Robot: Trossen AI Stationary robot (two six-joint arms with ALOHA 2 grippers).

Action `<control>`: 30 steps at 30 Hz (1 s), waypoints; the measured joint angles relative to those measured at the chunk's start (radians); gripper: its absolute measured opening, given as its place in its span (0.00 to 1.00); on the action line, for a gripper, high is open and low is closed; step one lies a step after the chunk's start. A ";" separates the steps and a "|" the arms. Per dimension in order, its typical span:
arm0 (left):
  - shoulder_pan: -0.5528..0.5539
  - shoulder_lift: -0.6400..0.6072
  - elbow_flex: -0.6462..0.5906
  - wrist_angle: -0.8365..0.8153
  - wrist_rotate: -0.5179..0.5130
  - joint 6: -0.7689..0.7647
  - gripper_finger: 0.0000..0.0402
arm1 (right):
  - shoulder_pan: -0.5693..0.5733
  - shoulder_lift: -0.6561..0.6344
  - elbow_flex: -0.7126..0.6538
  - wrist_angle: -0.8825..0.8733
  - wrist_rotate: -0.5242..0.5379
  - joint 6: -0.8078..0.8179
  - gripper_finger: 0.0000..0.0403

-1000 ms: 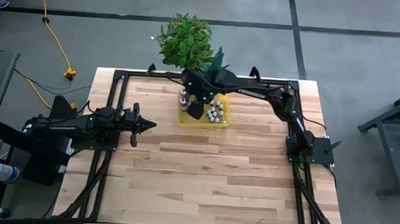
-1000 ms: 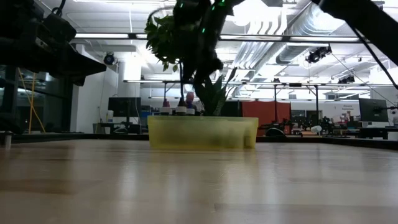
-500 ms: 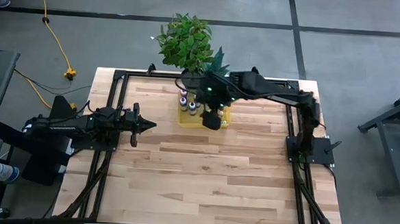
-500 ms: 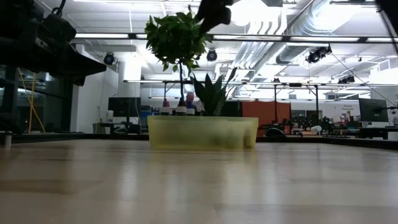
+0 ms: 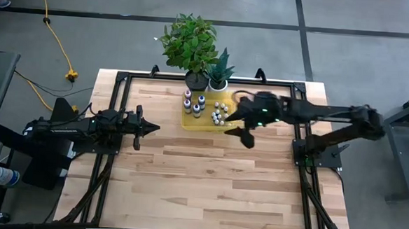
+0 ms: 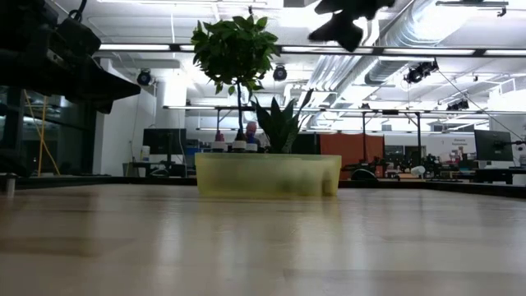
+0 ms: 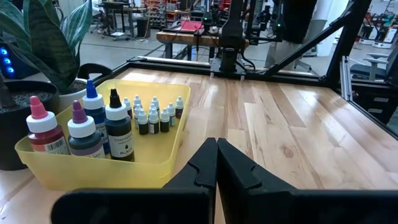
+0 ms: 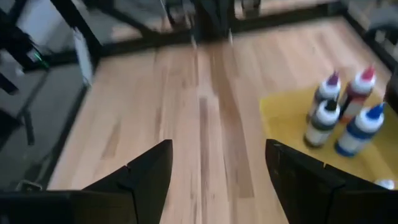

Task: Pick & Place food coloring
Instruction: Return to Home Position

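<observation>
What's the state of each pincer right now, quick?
Left pincer: closed, holding nothing.
Right pincer: open, holding nothing.

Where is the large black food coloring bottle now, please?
The black bottle stands upright in the yellow bin, beside the purple-capped bottle; in the high view this bin sits at the table's far edge, by the plant pots.

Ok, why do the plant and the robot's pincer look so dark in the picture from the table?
Low view: bright ceiling lights shine behind them, so the plant and the right pincer show as dark shapes, and the table gleams with glare. High view: light falls evenly, so the leaves look bright green.
</observation>
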State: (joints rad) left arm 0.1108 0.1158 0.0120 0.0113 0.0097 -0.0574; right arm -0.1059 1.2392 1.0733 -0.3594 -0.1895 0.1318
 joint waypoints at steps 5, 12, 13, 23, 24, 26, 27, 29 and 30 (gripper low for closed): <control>0.000 0.000 0.000 0.000 0.000 0.000 0.00 | 0.003 -0.185 -0.185 0.191 -0.007 -0.006 0.51; 0.000 0.000 0.000 0.000 0.000 0.000 0.00 | 0.002 -0.402 -0.409 0.338 -0.030 -0.003 0.23; 0.000 0.000 0.000 0.000 0.000 0.000 0.00 | 0.002 -0.431 -0.438 0.338 -0.030 -0.003 0.19; 0.000 0.000 0.000 0.000 0.000 0.000 0.00 | 0.004 -0.657 -0.678 0.438 -0.055 0.022 0.01; 0.000 0.000 0.000 0.000 0.000 0.000 0.00 | 0.005 -0.672 -0.695 0.449 -0.056 0.022 0.01; 0.000 0.000 0.000 0.000 0.000 0.000 0.00 | 0.009 -0.700 -0.725 0.466 -0.056 0.021 0.01; 0.000 0.000 0.000 0.000 0.000 0.000 0.00 | 0.013 -0.713 -0.740 0.474 -0.053 0.021 0.01; 0.000 0.000 0.000 0.000 0.000 0.000 0.00 | 0.021 -0.739 -0.778 0.504 -0.047 0.019 0.00; 0.000 0.000 0.000 0.000 0.000 0.000 0.00 | 0.027 -0.751 -0.800 0.525 -0.043 0.018 0.00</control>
State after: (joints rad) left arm 0.1111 0.1158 0.0120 0.0116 0.0097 -0.0574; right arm -0.0789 0.4879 0.2730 0.1659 -0.2322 0.1501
